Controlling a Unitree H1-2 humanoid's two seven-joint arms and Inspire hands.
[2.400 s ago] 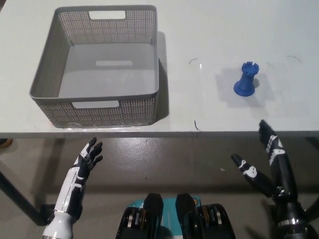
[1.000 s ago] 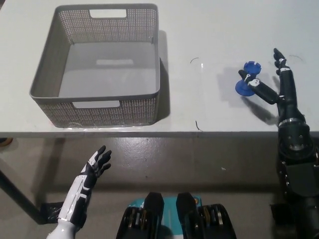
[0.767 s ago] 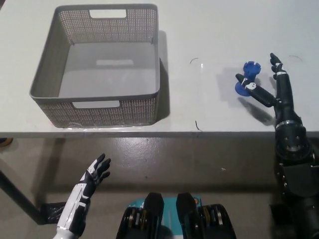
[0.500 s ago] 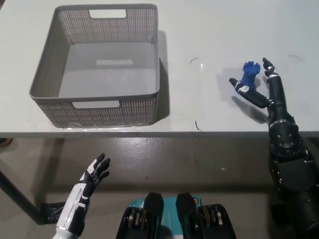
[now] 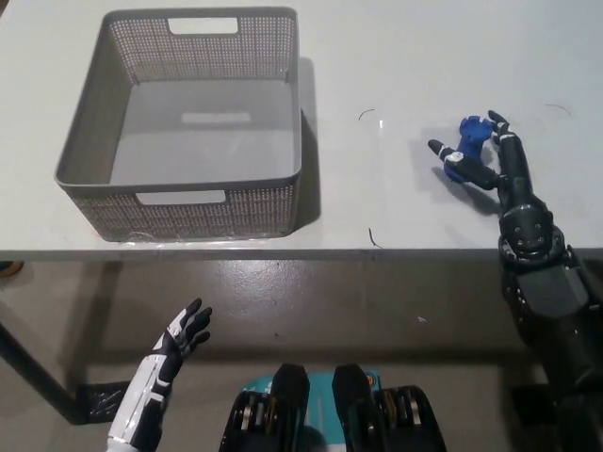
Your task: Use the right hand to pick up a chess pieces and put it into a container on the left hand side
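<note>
Right hand (image 5: 482,160) open above the tabletop (image 5: 396,75), thumb and fingers on either side of the blue rook (image 5: 465,146), which tilts at the table's right side. Grey basket (image 5: 75,141) stands well apart to the left. Left hand (image 5: 179,341) open, low, below the table edge.

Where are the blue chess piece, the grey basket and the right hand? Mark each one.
blue chess piece (image 5: 468,132), head view, on its crenellated top.
grey basket (image 5: 217,209), head view, on its near mesh wall.
right hand (image 5: 482,160), head view, on its palm.
</note>
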